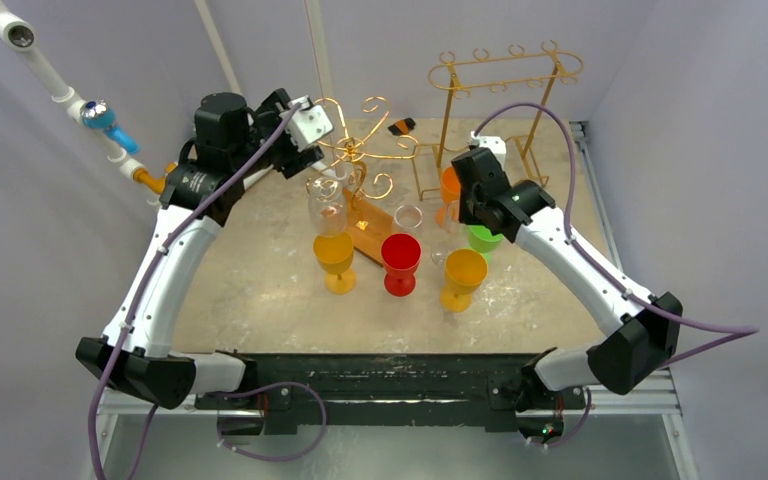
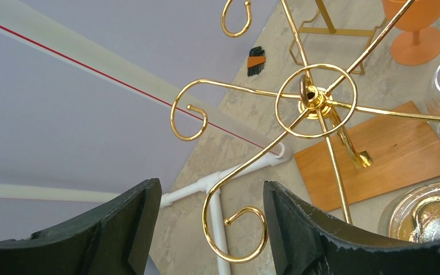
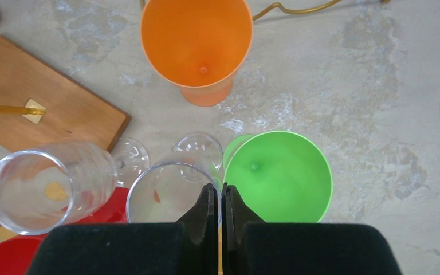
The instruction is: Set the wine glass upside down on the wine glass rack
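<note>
Item: clear stemmed wine glass, upright with mouth up, just beside a green plastic goblet. Right gripper: clamped on the glass's rim (fingers nearly meeting). Left gripper: jaws spread, holding nothing, above the gold wire rack with curled hooks on its wooden base.

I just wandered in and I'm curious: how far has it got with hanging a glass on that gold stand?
Early days. No glass hangs from the gold rack yet, so nothing looks done. In hand: the right tool appears pinched shut on the rim of a clear glass, which is standing upright. The left tool is open by the rack. Left: lift, flip, hang.
</note>
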You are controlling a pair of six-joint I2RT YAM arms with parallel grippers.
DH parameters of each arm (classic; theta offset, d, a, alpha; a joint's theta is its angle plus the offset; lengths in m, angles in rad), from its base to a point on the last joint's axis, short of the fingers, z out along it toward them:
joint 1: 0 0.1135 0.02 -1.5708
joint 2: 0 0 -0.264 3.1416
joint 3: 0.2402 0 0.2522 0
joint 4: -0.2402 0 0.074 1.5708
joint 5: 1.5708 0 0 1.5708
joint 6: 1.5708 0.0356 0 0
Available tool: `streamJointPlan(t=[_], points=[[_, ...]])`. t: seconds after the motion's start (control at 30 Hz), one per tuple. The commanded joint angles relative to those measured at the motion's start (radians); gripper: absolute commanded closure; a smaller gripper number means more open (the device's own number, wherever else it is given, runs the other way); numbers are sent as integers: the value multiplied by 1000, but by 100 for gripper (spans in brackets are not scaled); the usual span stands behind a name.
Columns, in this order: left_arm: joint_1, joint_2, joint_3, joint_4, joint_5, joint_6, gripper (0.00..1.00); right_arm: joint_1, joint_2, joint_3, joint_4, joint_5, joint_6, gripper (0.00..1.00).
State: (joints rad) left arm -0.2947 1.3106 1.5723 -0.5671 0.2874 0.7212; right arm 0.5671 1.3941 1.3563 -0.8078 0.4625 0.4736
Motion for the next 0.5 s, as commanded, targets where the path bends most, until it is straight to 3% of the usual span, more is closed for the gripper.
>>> streamJointPlan(t=[0.0,0.33,0.47], points=[[5,-18,-8,12,-32,-15,31,-18,-11,58,-53,74,-30,100],[5,-22,-10,14,-24,-11,31,-41,26,42,-48,44,-21,100],[5,-22,-12,16,-22,-7,31,-62,13,39,-36,28,-16,69]])
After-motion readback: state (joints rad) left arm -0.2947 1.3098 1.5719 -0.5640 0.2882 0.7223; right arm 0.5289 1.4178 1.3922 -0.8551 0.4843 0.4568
